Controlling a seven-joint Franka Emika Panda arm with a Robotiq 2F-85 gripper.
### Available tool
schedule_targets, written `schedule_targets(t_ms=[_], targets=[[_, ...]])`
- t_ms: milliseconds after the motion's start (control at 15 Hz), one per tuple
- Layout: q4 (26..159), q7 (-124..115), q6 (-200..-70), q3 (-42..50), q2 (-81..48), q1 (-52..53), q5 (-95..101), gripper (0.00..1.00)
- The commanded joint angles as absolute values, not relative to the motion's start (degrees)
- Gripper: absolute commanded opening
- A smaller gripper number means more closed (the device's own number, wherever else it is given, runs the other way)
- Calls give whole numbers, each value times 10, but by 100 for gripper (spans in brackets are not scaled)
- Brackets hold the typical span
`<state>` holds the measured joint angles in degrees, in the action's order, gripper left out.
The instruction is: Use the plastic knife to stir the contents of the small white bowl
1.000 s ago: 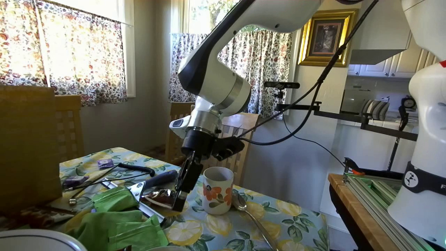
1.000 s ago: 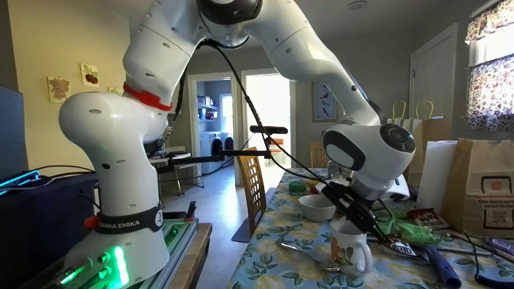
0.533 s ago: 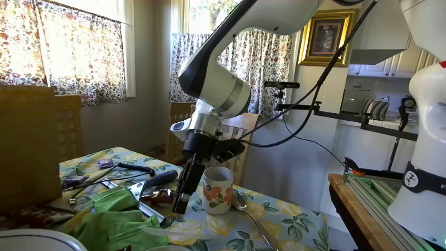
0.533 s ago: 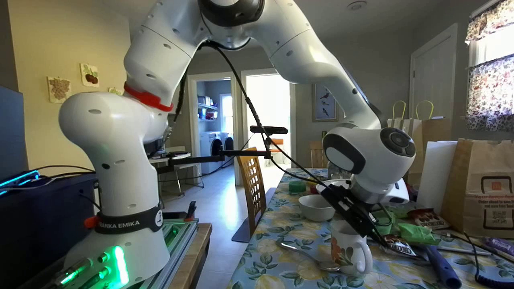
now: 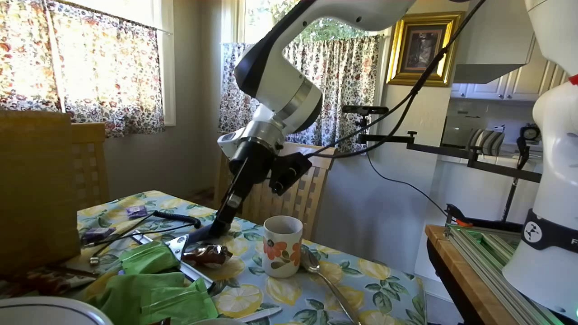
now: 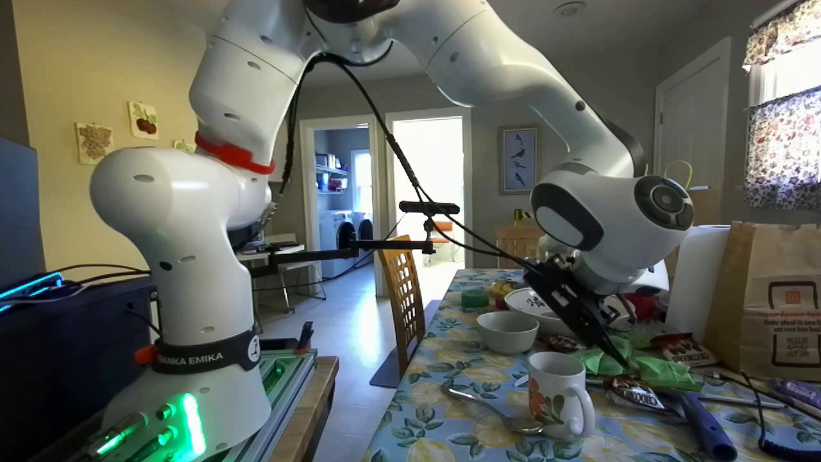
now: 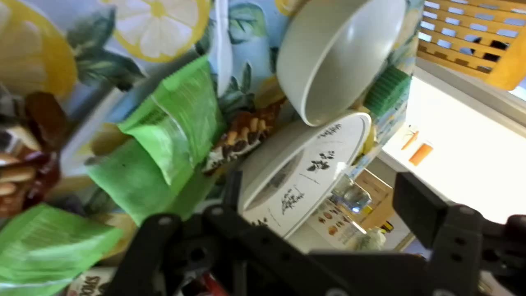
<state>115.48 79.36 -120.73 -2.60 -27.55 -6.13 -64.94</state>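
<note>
My gripper [image 7: 324, 197] is open in the wrist view, its two black fingers wide apart with nothing between them. In an exterior view the gripper [image 5: 220, 228] hangs tilted above the table, left of the mug. The plastic knife [image 7: 223, 49], white and slim, lies on the tablecloth beside a green wrapper and near the small white bowl [image 7: 294, 61]. Part of the knife [image 5: 262, 313] also shows at the lower edge of an exterior view. The small white bowl [image 6: 503, 337] stands upright behind the mug; its contents cannot be seen.
A floral mug [image 6: 555, 404] and a metal spoon [image 6: 487, 407] are near the table's edge. A larger patterned bowl [image 7: 324, 164] adjoins the small one. Green wrappers [image 5: 158, 289], a snack packet [image 5: 207, 255] and a blue-handled tool [image 6: 702, 427] clutter the table. Paper bags [image 6: 776, 295] stand behind.
My gripper has opened and let go of the plastic knife, which blurs below the fingers half a second ago and now lies on the table. The arm has since risen and moved away from it.
</note>
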Motion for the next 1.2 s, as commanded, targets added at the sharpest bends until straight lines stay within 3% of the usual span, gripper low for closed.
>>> schedule_targets(t_ms=[0,400,1133], targets=[[1158,781,-1102,-23,-225,-80,-674,100],[1128,705,-936,11,-174,-72,-636,100],[1135,720,-944,15,-172,-67,-649,100]])
